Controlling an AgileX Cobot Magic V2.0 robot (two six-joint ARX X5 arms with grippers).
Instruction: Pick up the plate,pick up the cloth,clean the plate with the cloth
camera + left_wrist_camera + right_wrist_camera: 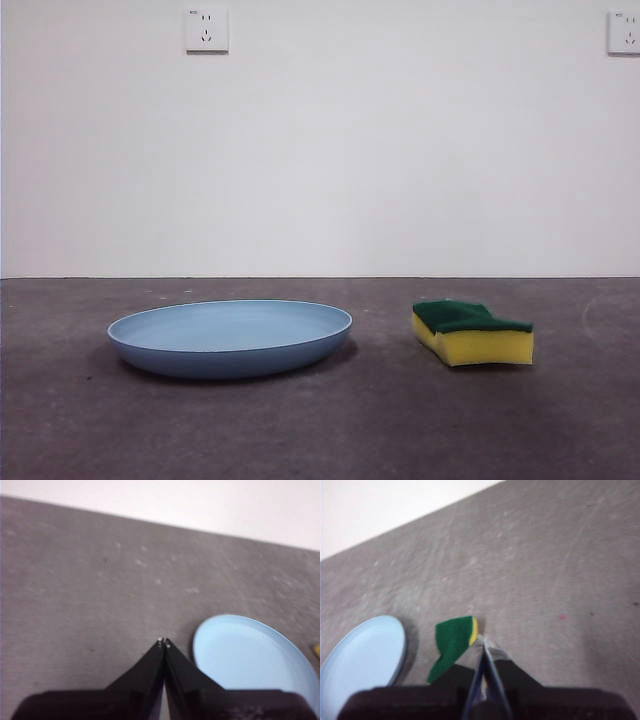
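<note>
Lying apart: plate point(230, 338), sponge point(471, 332); pincers empty.

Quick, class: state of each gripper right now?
Left gripper: fingers closed, empty, above the table beside the plate.
Right gripper: fingers closed, empty, above the table off to the side of the sponge.

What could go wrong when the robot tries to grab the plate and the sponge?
The plate lies flat and low on the table, so the shut left pincer might slide over its smooth rim instead of getting under it. The sponge is small and soft; the shut right pincer beside it could nudge it away or pinch only a corner. Neither is held yet.
</note>
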